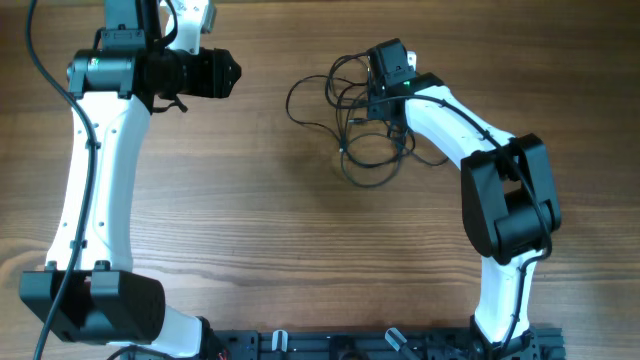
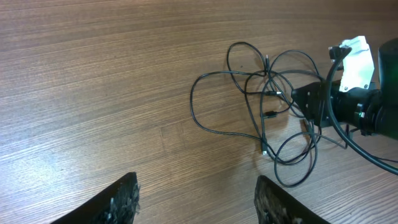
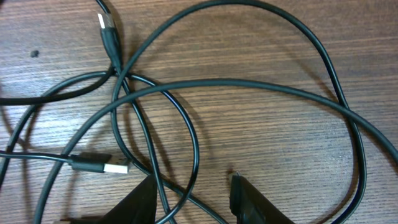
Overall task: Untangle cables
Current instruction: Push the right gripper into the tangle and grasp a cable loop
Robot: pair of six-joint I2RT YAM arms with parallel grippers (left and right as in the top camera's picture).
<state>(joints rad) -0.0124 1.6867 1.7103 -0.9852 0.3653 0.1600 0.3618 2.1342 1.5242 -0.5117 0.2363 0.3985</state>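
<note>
The cables (image 1: 345,105) lie as one tangle of thin black loops on the wooden table, right of centre at the back. In the left wrist view the cables (image 2: 261,124) spread ahead and to the right. My left gripper (image 2: 196,186) hovers open over bare wood, well left of the tangle, with nothing between its fingers. My right gripper (image 1: 372,100) sits low over the tangle. In its own view the right gripper (image 3: 193,182) is open, and two cable strands (image 3: 196,149) cross between the jaws close to the left finger (image 3: 146,199). A USB plug (image 3: 102,165) lies just left of it.
A second plug (image 3: 107,23) lies at the upper left of the right wrist view. The right arm's wrist with a white tag (image 2: 356,59) sits at the far right of the tangle. A black mounting rail (image 1: 380,345) runs along the table's near edge.
</note>
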